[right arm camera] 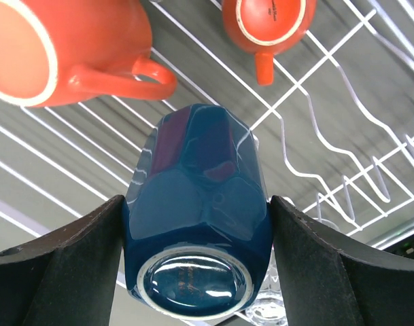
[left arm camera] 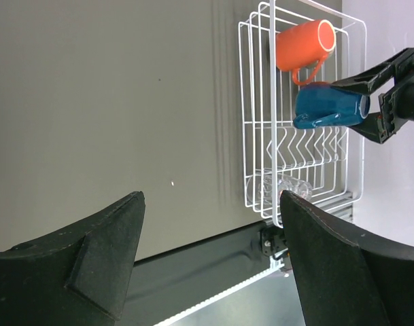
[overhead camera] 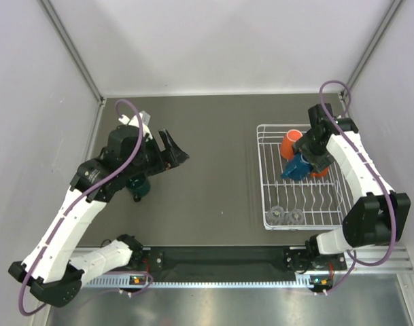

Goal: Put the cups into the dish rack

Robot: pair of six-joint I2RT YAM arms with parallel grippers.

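- Dark grey tabletop between pale walls carries the white wire dish rack on its right side.
- At the rack's near end, two clear glasses lie side by side on the bars.
- Well left of the rack, a dark green cup stands partly hidden under the left arm.
- Left gripper points toward the rack, spread wide, holding nothing.
- Over the rack's middle, the right gripper clamps the blue mug, both fingers pressed against its sides.
- Tiny orange cup sits inside the rack beside the blue mug.
- Large orange mug stands upside down at the rack's far end.
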